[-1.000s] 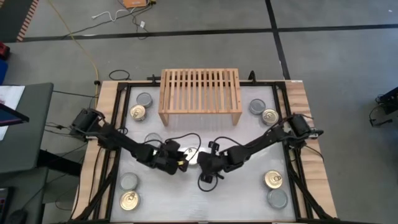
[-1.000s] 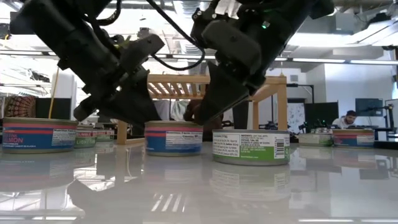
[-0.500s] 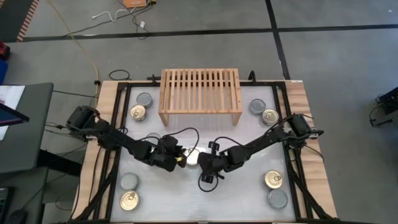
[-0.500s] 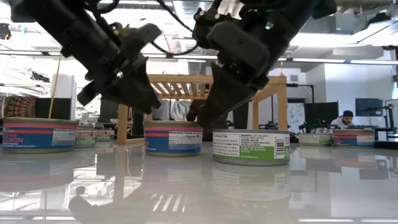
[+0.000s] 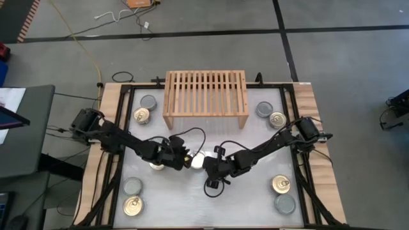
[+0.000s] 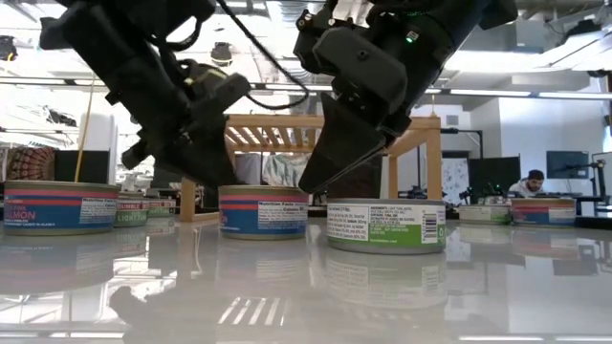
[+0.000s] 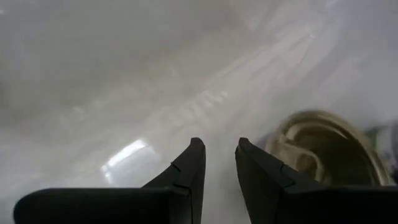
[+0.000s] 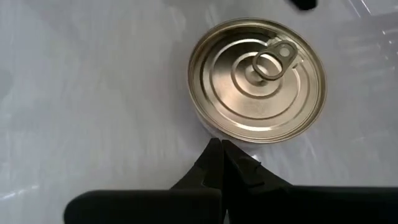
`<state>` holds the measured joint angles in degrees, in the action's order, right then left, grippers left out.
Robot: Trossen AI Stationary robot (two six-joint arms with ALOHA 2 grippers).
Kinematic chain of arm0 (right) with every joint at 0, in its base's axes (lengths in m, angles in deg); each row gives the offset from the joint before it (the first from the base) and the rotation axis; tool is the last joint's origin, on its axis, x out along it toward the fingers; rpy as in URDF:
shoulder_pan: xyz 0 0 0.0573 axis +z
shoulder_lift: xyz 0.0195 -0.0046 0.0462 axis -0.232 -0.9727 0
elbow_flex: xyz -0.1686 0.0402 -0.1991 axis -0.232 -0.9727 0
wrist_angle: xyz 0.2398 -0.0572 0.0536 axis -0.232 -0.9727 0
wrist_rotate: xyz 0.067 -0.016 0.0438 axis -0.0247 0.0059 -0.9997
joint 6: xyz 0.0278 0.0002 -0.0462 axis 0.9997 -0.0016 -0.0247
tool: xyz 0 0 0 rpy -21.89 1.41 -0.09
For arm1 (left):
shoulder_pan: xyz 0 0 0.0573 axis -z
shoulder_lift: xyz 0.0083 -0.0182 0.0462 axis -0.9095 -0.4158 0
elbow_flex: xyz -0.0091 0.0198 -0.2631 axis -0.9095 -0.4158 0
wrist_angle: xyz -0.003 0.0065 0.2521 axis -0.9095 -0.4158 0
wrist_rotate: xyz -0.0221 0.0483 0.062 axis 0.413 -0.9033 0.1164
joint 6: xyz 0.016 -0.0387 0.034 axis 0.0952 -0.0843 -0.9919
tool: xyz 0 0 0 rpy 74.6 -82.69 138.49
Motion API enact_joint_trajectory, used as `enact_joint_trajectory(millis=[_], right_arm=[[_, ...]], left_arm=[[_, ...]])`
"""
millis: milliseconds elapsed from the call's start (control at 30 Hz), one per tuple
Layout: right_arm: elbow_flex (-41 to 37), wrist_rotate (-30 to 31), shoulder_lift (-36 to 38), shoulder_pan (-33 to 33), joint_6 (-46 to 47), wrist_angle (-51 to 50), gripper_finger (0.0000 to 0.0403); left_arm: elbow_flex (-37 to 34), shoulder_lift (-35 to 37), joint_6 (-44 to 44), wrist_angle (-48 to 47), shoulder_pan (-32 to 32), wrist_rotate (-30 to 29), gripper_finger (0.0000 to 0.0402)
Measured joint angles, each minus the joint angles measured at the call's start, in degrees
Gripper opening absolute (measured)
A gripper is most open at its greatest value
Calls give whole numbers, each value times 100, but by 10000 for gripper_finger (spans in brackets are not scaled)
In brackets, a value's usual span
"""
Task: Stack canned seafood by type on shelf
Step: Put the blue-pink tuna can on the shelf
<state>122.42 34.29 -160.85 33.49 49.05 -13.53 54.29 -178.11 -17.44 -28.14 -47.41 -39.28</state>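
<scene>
We take the desk first: its shelf stands at the far middle with nothing on its slatted top, while the canned seafood lies scattered, pairs at the far left, far right, near left and near right, and at least three more in the middle. So we judge the sorting barely begun, the step in hand being to pick a middle can. The left tool hangs low beside a gold-topped can, its fingers narrowly parted and gripping nothing. The right tool has its fingers pressed together, tips just at the rim of a gold pull-ring can, not holding it. Next, we think, one tool must spread wide enough to span a can, settle over it and close, then carry it to the shelf. In the low view the green-banded can carries small print we cannot read; the blue-and-red can shows a nutrition panel; the can at the left edge reads "MON", likely salmon.
</scene>
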Motion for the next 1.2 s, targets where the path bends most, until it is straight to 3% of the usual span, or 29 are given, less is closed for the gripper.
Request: enact_joint_trajectory(millis=[500,767,1200], right_arm=[[-10,30,0,-207,16,-212,21],[-16,719,0,-394,-14,-261,21],[-5,835,22,-273,217,-786,21]], left_arm=[[-9,-136,-57,231,220,621,81],[-9,-132,146,395,563,1095,81],[-2,-19,432,-20,498,778,81]])
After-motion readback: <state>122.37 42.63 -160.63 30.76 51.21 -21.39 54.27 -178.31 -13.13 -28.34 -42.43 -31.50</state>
